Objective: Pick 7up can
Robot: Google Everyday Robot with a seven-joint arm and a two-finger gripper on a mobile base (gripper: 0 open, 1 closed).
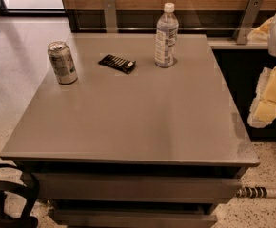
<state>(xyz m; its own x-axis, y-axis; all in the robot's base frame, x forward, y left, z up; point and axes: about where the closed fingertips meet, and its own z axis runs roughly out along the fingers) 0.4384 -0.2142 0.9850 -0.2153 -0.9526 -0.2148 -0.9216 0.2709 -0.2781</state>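
The 7up can (62, 62) is a small silver-grey can with green markings and a shiny pull-tab top. It stands upright near the left edge of the grey table (138, 122). My gripper (270, 98) shows as white and yellowish parts at the right edge of the view, beyond the table's right side. It is far from the can and holds nothing that I can see.
A clear plastic water bottle (166, 35) with a white cap stands at the back of the table. A flat black packet (117, 63) lies between can and bottle. A wood-panelled wall runs behind. A black chair part (9, 194) is at the bottom left.
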